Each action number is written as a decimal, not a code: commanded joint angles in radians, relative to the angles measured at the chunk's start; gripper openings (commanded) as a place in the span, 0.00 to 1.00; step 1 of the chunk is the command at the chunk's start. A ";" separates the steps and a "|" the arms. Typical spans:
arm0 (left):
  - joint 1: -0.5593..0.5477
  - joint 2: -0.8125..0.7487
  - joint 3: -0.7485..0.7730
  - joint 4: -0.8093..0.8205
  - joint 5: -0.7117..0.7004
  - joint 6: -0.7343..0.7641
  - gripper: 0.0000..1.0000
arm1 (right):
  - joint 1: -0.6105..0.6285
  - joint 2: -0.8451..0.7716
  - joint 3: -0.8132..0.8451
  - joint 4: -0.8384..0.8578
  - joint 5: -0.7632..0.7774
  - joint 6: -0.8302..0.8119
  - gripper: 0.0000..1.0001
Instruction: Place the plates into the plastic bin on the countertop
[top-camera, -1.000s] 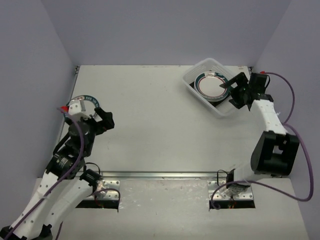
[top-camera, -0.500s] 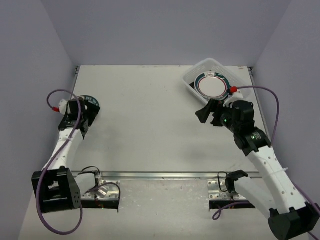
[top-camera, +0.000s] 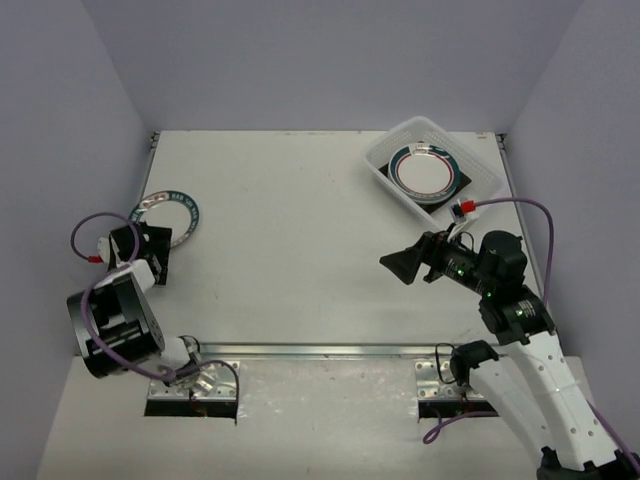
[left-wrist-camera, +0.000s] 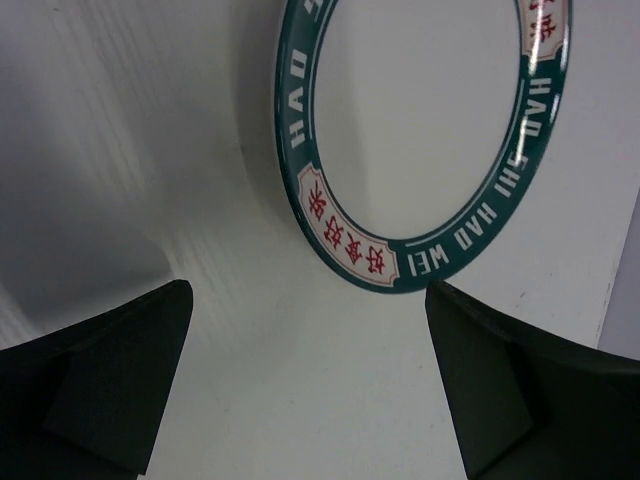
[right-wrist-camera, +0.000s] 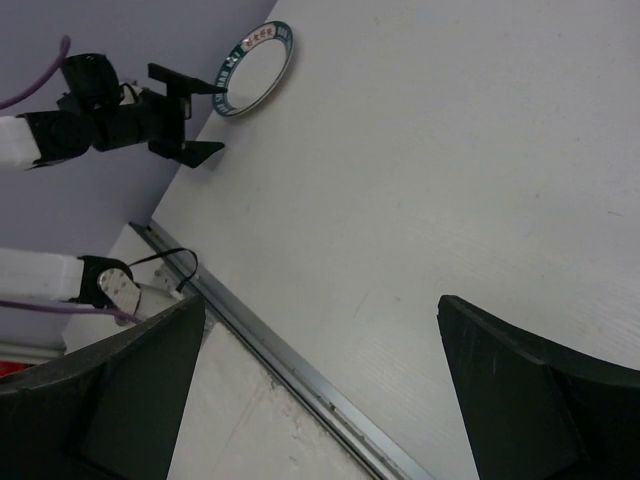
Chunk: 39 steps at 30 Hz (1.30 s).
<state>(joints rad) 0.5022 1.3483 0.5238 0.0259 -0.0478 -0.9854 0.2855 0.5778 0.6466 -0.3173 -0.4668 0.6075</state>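
A round white plate (top-camera: 166, 214) with a teal rim and red characters lies flat at the left edge of the white countertop (top-camera: 300, 260). My left gripper (top-camera: 157, 250) stands open just on its near side, nothing between the fingers. The left wrist view shows the plate (left-wrist-camera: 430, 150) beyond the fingertips (left-wrist-camera: 110, 390). The translucent plastic bin (top-camera: 478, 192) sits at the back right, with a round teal-rimmed plate (top-camera: 424, 172) on top of a dark square one. My right gripper (top-camera: 403, 265) hangs open and empty over the countertop, nearer than the bin.
A metal strip (top-camera: 320, 350) runs along the countertop's front edge, also in the right wrist view as the strip (right-wrist-camera: 290, 372). Purple walls close in the left, back and right. The left arm (right-wrist-camera: 110, 125) shows beside the plate (right-wrist-camera: 255, 68).
My left gripper has drawn back from over the plate to its near side. My right gripper has left the bin and come toward the middle and front of the countertop.
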 joint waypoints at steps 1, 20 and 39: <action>0.060 0.183 0.040 0.202 0.139 -0.012 1.00 | 0.000 -0.052 -0.069 0.057 -0.094 0.046 0.99; 0.067 0.464 0.183 0.074 0.072 0.059 0.25 | 0.011 -0.077 -0.082 0.075 -0.118 0.048 0.99; 0.009 0.331 0.233 0.105 0.230 0.094 0.00 | 0.011 -0.076 -0.054 0.050 -0.083 0.036 0.99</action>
<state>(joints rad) 0.5635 1.7902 0.7871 0.2240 0.1467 -0.9630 0.2909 0.4936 0.5476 -0.2936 -0.5503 0.6575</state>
